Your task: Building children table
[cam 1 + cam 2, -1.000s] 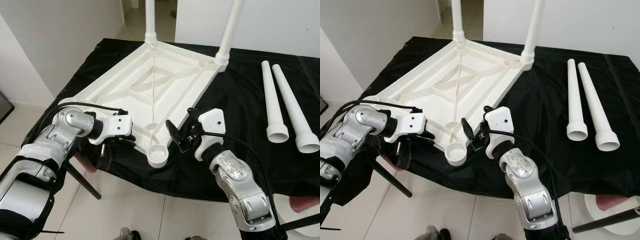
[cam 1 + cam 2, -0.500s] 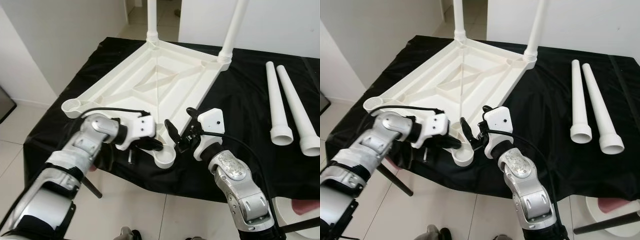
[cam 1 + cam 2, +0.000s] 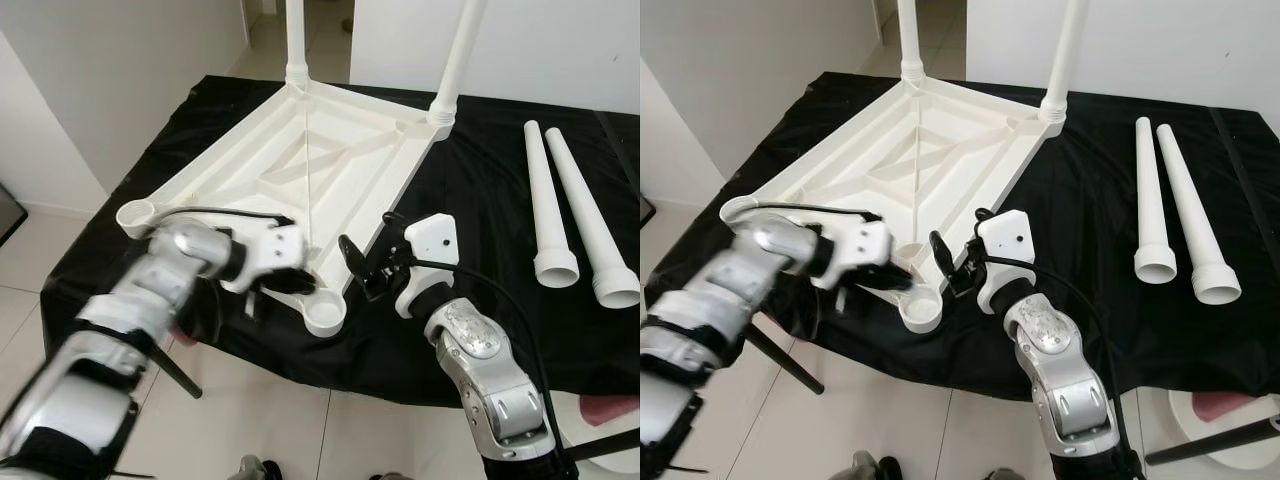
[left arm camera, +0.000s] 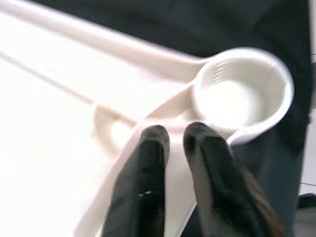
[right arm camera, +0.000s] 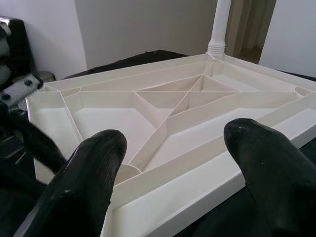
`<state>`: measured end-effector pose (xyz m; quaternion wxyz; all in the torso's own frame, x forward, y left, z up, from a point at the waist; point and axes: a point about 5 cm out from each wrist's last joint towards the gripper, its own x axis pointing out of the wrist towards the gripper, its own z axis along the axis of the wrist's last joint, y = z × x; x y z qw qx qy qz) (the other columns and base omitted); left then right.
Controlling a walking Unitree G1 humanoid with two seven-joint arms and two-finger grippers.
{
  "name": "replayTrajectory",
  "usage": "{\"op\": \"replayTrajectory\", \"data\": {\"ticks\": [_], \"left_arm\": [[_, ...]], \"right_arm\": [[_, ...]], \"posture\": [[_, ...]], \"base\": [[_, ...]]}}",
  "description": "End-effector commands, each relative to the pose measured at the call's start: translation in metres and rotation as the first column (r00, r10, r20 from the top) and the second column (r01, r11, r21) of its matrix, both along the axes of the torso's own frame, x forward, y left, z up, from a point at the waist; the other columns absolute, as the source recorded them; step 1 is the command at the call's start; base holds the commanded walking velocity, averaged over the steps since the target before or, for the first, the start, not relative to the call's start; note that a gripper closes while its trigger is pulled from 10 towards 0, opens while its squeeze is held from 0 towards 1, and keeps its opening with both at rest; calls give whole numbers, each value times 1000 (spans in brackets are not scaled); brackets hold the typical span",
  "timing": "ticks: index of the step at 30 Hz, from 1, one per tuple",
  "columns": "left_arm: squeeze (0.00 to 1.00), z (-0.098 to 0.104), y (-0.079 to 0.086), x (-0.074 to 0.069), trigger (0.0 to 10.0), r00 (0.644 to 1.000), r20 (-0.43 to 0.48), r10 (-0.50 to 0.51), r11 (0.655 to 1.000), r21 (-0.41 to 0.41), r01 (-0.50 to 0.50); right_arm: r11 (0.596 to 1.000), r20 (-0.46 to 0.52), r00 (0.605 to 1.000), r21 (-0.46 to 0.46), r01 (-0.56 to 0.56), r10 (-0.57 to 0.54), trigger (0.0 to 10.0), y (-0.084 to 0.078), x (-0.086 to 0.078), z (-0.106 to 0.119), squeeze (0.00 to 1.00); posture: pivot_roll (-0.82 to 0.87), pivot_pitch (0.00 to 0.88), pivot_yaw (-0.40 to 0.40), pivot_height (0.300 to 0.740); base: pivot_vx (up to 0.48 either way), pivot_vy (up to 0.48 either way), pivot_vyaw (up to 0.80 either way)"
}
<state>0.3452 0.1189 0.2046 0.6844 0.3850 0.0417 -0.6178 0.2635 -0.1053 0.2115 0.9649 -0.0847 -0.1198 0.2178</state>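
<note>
A black cloth (image 3: 500, 200) covered the tabletop, which stood on pale floor tiles (image 3: 270, 420) beside white walls (image 3: 110, 70), with a doorway at the far end of the room. The white children's table (image 3: 300, 170) lay upside down on the cloth, its ribbed underside facing up. Two legs (image 3: 458, 55) were already fitted upright at its far corners. Two loose legs (image 3: 570, 215) lay side by side on the cloth to my right, well apart from the table, their wide ends toward me.

My left hand (image 4: 175, 136) was moving just above the table's near rim, just beside the open round socket (image 4: 242, 96) at the near corner. Its fingers (image 4: 148, 163) were drawn close together, with only a narrow gap between them, and their tips were just above the rim without clamping anything I could see. My right hand (image 3: 362, 268) hovered just to the right of that same corner, at the table's right edge, its fingers (image 5: 94, 163) spread wide and holding nothing, pointing across the underside.
</note>
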Motion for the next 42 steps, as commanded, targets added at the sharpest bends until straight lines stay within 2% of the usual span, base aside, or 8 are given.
{"op": "replayTrajectory", "data": {"ticks": [1, 8, 9, 20, 21, 22, 23, 42], "left_arm": [[1000, 1, 1, 0, 10000, 999, 33, -10, 1000, 29, 9], [824, -8, 32, 10, 10000, 999, 4, 48, 984, 174, -48], [0, -11, 33, 13, 10000, 997, 5, 71, 980, 187, -71], [0, -31, 29, 27, 10000, 980, 32, 196, 953, 229, -198], [0, -32, 27, 28, 7098, 977, 23, 213, 955, 208, -213], [0, -32, 27, 28, 7098, 977, 23, 213, 955, 208, -213], [0, -32, 25, 29, 0, 973, -4, 232, 958, 172, -228], [0, -27, -10, 24, 0, 981, -145, 128, 989, -50, -137]], "right_arm": [[1000, 1, 1000, 1, -3, 3, 10000, 1, -1, -1, 0], [1000, 4, 1000, 2, -4, 4, 10000, 0, 0, 1, 0], [1000, 6, 1000, 2, -5, 5, 10000, 0, 0, 1, 0], [1000, 7, 1000, 0, 3, -3, 10000, -1, -1, 2, 0], [1000, 7, 1000, 0, 4, -4, 10000, -1, -1, 2, 0], [1000, 7, 1000, 0, 4, -4, 10000, -1, -1, 2, 0], [1000, 8, 1000, 1, 5, -5, 10000, -1, -2, 3, 0], [1000, 1, 1000, 8, 2, -2, 10000, 2, -2, 1, 0]], "posture": [[-138, 123, 85, 740], [-139, 131, 83, 740], [-139, 131, 83, 740], [-162, 136, 88, 740], [-164, 137, 89, 740], [-164, 137, 89, 740], [-164, 138, 91, 740], [-152, 137, 91, 740]], "base": [[0, 0, 0], [0, 0, 0], [0, 0, 0], [0, 0, 0], [0, 0, 0], [0, 0, 0], [0, 0, 0], [0, 0, 0]]}}
